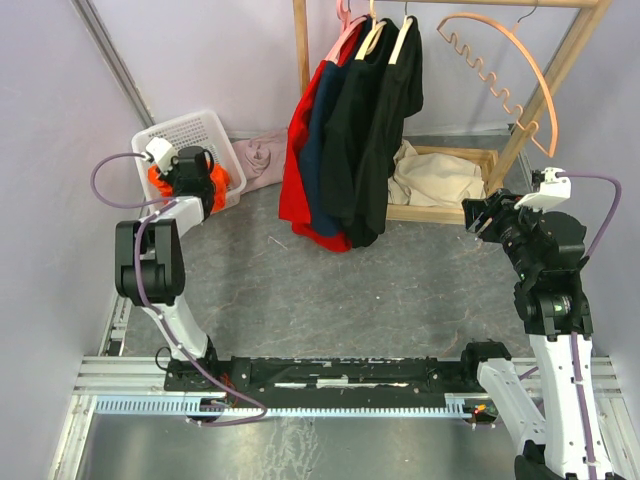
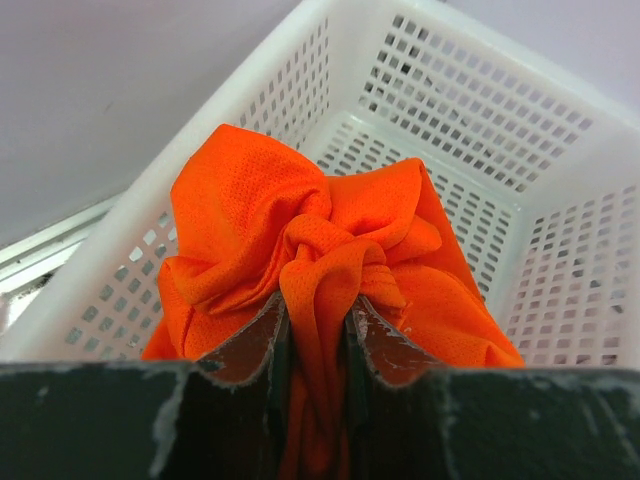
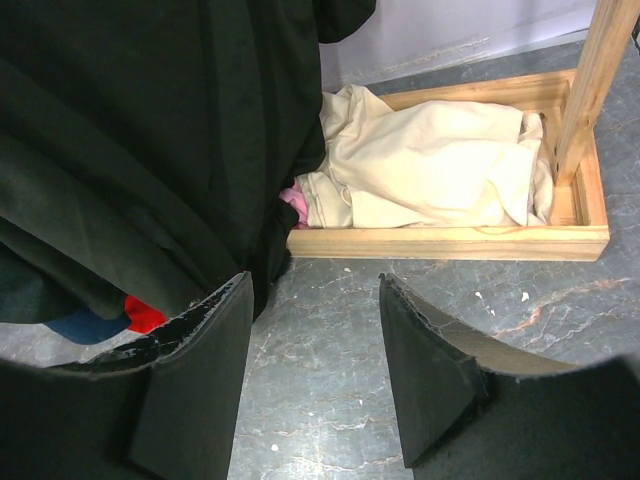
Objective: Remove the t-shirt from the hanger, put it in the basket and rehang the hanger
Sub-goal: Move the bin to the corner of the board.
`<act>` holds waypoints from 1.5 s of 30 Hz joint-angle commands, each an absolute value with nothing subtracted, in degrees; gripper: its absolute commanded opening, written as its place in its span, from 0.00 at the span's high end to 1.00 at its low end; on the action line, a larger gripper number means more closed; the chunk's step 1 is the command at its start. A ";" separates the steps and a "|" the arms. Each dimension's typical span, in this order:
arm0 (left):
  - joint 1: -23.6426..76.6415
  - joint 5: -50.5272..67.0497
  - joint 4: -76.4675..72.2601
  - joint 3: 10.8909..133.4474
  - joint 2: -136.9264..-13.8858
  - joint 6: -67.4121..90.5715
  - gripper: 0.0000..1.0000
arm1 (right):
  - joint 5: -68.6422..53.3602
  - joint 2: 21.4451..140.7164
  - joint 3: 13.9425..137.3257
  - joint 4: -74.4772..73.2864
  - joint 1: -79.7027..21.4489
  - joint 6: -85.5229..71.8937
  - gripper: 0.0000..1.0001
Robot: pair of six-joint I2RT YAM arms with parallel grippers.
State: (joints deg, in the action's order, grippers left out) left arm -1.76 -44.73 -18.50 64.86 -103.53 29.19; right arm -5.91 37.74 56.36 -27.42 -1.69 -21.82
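Several t-shirts hang on hangers on a wooden rack: a red one (image 1: 293,175), a dark blue one (image 1: 318,140) and black ones (image 1: 385,130). The black shirts also fill the left of the right wrist view (image 3: 150,140). An empty orange hanger (image 1: 500,70) hangs at the rack's right. My left gripper (image 1: 190,170) is shut on an orange t-shirt (image 2: 320,250) over the white basket (image 2: 470,110). My right gripper (image 3: 315,300) is open and empty, right of the hanging shirts, above the floor.
A cream cloth (image 3: 430,160) lies in the rack's wooden base tray (image 3: 450,243). A pink cloth (image 1: 262,158) lies on the floor beside the white basket (image 1: 190,128). The rack's wooden post (image 3: 600,70) stands at the right.
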 commanded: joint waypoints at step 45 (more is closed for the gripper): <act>4.35 -35.12 5.44 44.06 -82.45 45.40 0.01 | -6.28 35.71 55.77 -23.64 -4.63 -23.81 0.38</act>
